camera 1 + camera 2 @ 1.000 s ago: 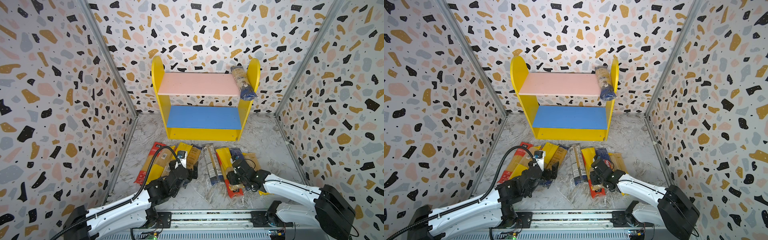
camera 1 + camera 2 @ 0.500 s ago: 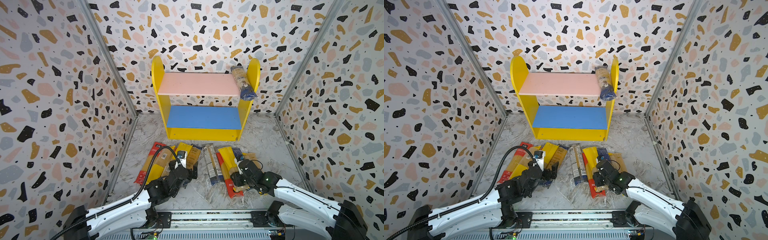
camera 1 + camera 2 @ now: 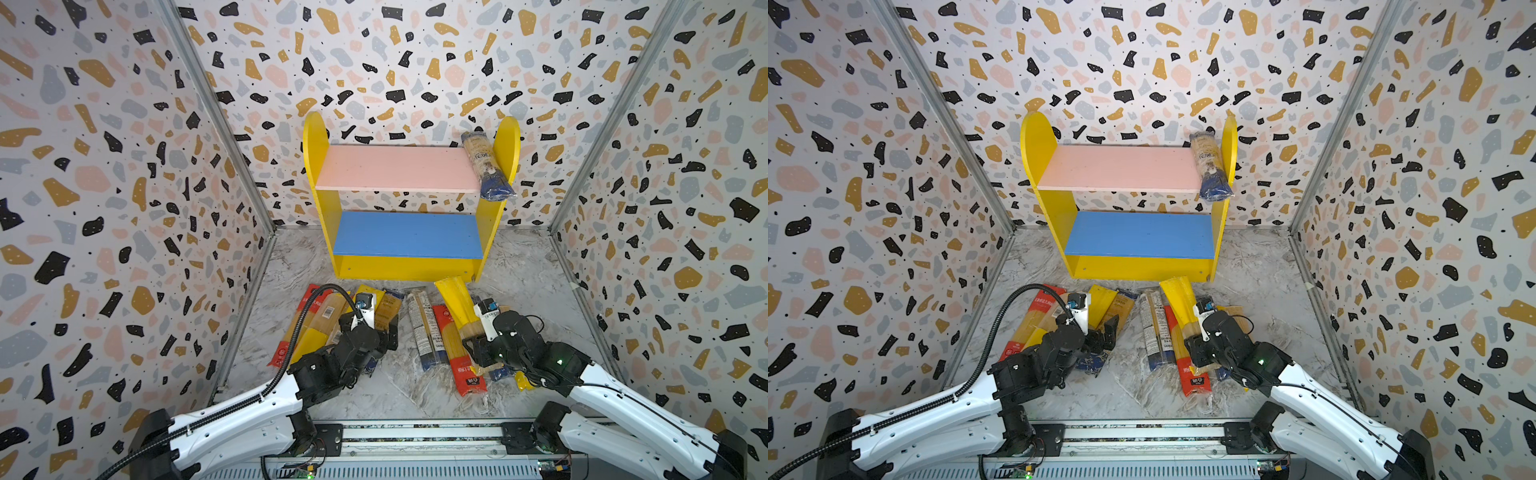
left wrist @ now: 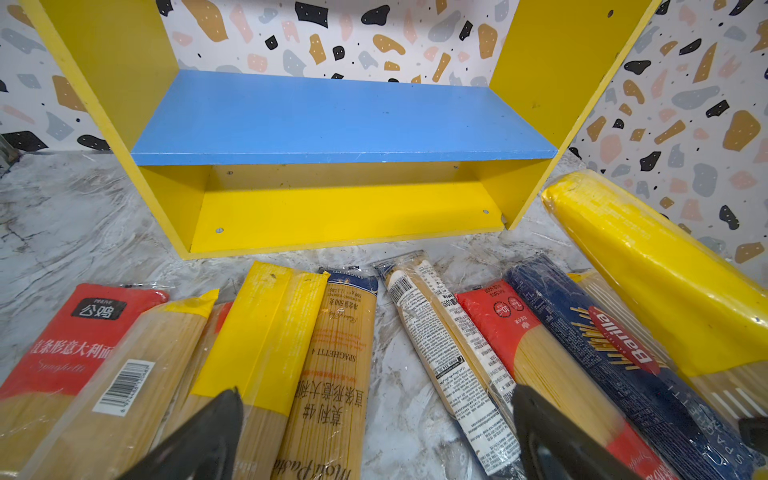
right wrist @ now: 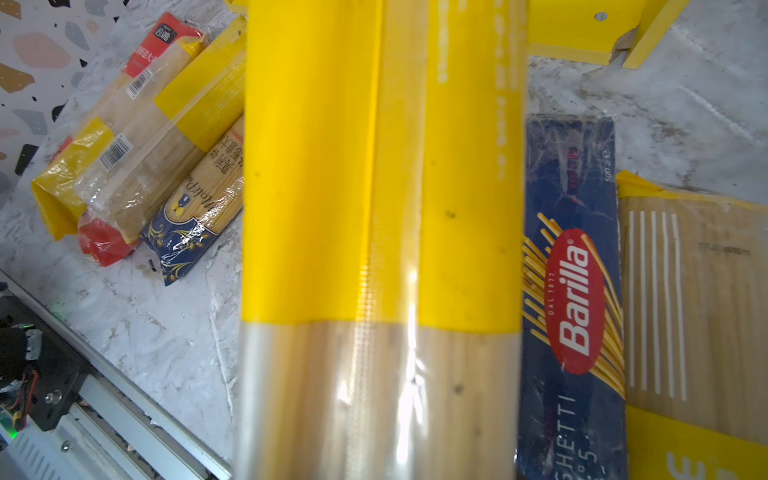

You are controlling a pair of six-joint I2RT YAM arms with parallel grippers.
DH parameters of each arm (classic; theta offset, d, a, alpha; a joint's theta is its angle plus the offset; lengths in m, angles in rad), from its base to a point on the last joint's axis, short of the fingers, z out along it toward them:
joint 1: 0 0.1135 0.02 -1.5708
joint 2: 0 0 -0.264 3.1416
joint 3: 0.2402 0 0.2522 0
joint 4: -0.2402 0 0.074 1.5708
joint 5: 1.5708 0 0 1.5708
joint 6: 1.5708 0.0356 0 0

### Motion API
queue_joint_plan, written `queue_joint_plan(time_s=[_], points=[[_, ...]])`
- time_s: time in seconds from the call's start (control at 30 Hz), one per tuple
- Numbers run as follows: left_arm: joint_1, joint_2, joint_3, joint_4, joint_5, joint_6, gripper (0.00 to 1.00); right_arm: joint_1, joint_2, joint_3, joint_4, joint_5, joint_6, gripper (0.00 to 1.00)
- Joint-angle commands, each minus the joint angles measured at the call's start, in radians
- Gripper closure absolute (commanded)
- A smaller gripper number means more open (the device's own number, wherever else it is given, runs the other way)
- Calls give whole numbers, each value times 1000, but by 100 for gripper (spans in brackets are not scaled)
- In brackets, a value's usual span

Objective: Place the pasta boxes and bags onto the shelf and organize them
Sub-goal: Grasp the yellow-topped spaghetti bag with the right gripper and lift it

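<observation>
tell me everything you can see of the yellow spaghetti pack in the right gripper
The yellow spaghetti pack is a long, narrow bag of glossy clear plastic: one end solid yellow with a paler seam along it, the rest showing tan noodles. The right gripper is shut on its noodle part and holds it tilted, yellow end raised near a front corner of the shelf, above the blue Barilla pack.

Marbled tabletop (image 3: pixel 534 291), shelf (image 3: pixel 405 267) at back (bearing one pack (image 3: pixel 485 168)), spaghetti packs (image 3: pixel 420 328) in front
</observation>
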State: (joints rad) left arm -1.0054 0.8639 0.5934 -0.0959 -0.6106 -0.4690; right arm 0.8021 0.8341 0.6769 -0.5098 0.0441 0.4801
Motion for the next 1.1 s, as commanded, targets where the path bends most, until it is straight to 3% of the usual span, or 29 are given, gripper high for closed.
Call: queue_joint_plan(time_s=[0.0,0.7,1.07], points=[[-6,-16,-7,18,-12,16,1,-4,-29,90,91,-21,-25,69],[-7,-18,32,5,-29,56,1,30,-11,438,-34,-138,-111,70],[-6,-117,41,-66,-57,41,1,68,187,810,-4,-115,-238,70]])
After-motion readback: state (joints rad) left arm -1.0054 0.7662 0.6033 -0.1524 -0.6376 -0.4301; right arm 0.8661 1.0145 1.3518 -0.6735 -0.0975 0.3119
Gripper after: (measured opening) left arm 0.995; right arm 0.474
